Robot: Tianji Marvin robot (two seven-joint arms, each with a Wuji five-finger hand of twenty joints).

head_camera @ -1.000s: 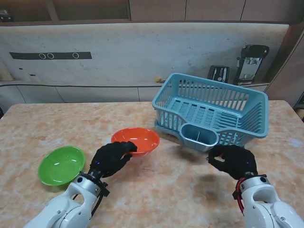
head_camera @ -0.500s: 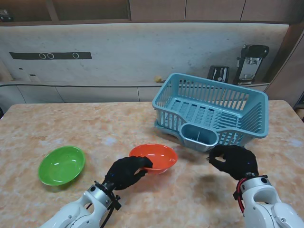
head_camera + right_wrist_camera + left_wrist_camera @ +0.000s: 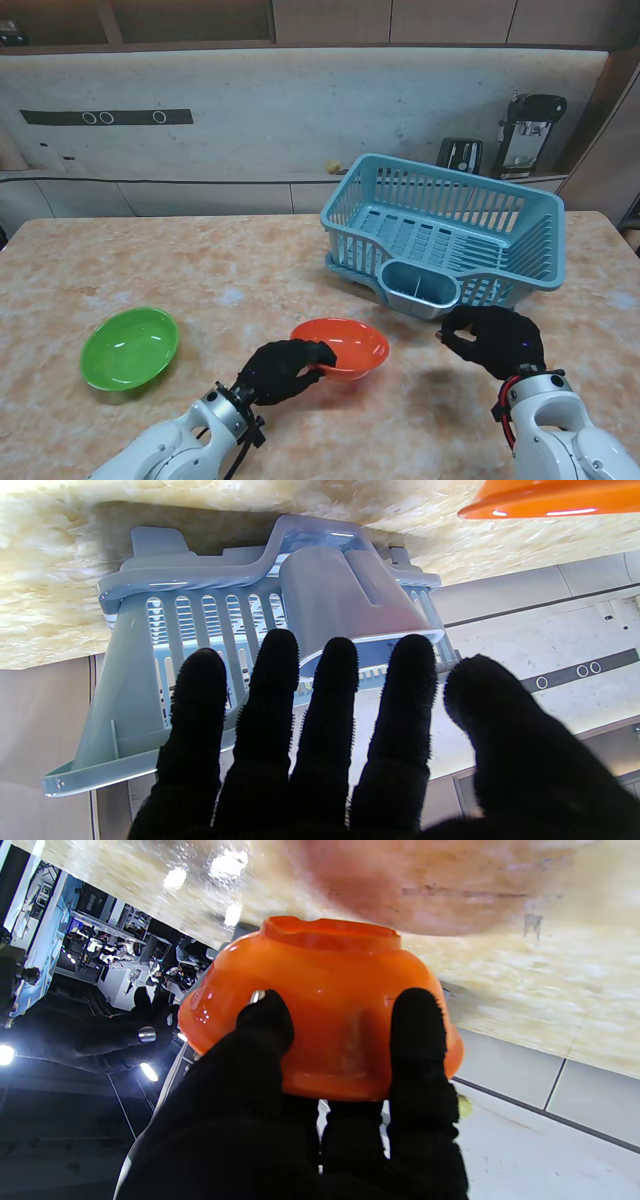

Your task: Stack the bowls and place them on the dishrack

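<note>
My left hand [image 3: 281, 369] is shut on the rim of the orange bowl [image 3: 344, 345], held near the middle of the table, close to me. In the left wrist view the orange bowl [image 3: 320, 1000] fills the centre with my black fingers [image 3: 420, 1040] wrapped on its side. The green bowl [image 3: 130, 346] rests on the table at the left, apart from both hands. The blue dishrack [image 3: 447, 235] stands at the far right. My right hand [image 3: 495, 339] hovers open just in front of the rack's cutlery cup [image 3: 350, 590], holding nothing.
A black toaster [image 3: 460, 154] and a black appliance [image 3: 529, 130] stand on the counter behind the dishrack. The table's right edge runs close past the rack. A stone wall panel backs the counter.
My left hand has carried the orange bowl rightward and nearer to me, away from the green bowl. The right hand has stayed in place.
</note>
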